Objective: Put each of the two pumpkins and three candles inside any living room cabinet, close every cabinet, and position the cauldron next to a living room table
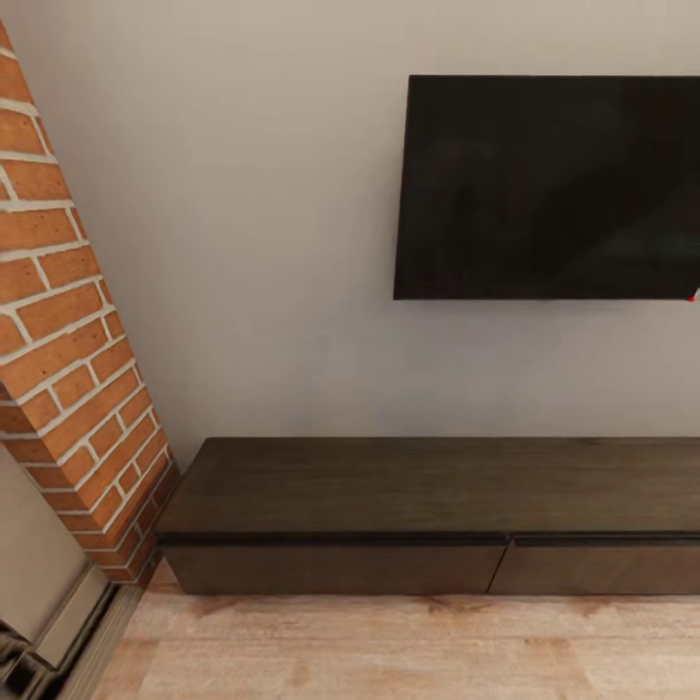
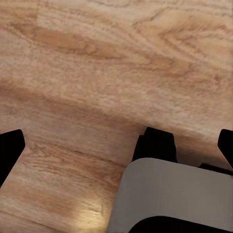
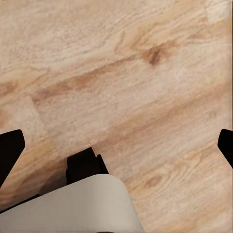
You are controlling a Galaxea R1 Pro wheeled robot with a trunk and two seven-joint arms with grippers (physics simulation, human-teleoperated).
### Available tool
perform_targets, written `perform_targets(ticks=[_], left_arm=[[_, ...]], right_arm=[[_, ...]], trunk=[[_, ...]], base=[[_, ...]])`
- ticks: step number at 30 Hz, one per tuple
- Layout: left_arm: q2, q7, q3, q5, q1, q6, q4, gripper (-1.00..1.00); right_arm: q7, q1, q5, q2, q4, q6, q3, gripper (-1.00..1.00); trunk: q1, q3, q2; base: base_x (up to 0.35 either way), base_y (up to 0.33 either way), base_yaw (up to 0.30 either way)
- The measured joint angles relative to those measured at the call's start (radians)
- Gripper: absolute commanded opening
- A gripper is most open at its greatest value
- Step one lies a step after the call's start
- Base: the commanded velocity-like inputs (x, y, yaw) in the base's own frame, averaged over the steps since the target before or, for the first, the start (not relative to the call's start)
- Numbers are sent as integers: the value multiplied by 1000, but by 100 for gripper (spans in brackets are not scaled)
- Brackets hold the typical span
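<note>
The long, low dark brown cabinet (image 1: pixel 428 496) stands against the pale wall, and both flat fronts that I can see are shut. Its top is bare. The pumpkins, candles, cauldron and table are out of view. My left gripper (image 2: pixel 118 145) hangs open over the wooden floor (image 2: pixel 97 73), its dark fingertips (image 2: pixel 9 150) far apart with nothing between them. My right gripper (image 3: pixel 118 145) is also open and empty above the floor (image 3: pixel 126 73).
A black wall-mounted TV (image 1: pixel 549 185) hangs above the cabinet. A red brick wall (image 1: pixel 68 340) juts out at the left, meeting the cabinet's left end. Grey and black parts of my own body (image 2: pixel 170 194) (image 3: pixel 82 204) sit under the grippers.
</note>
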Motion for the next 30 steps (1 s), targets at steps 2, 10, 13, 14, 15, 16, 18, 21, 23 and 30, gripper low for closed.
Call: perform_targets(ticks=[2, 10, 13, 14, 15, 16, 18, 21, 23, 30], left_arm=[[0, -2, 0, 0, 1, -4, 5, 100], [-7, -3, -1, -41, 26, -48, 7, 100], [-9, -3, 0, -55, 31, -57, 7, 100], [-9, -3, 0, -59, 32, -59, 8, 100], [-8, -3, 0, -59, 33, -60, 8, 100], [-9, -3, 0, -60, 34, -61, 8, 100], [-10, -3, 0, -61, 39, -62, 8, 100], [-12, -3, -1, -62, 46, -74, 8, 100], [-11, -3, -1, -62, 49, -79, 8, 100], [-7, -3, 0, -63, 89, -110, 8, 100]], right_arm=[[0, 3, 0, 1, 0, -4, 0, 100], [1, 5, 0, 1, 0, -8, 0, 100], [1, 5, 0, 1, 0, -9, 0, 100], [1, 5, 0, 1, 0, -9, 0, 100], [1, 5, 0, 1, 0, -9, 0, 100], [1, 5, 0, 1, 0, -9, 0, 100], [1, 5, 0, 0, 0, -9, 0, 100], [2, 8, -1, 0, 0, -9, -1, 100], [2, 17, 0, -2, 0, -10, -1, 100], [2, 49, -8, -5, 1, -53, -2, 100]], trunk=[[-8, 6, 14], [-38, 31, 70], [-50, 41, 91], [-54, 44, 98], [-58, 47, 105], [-61, 50, 112], [-69, 56, 126], [-81, 66, 147], [-88, 72, 161], [-115, 94, 210]], base=[[0, 0, 0], [0, 0, 0], [0, 0, 0], [0, 0, 0], [0, 0, 0], [0, 0, 0], [0, 0, 0], [0, 0, 0], [0, 0, 0], [0, 0, 0]])
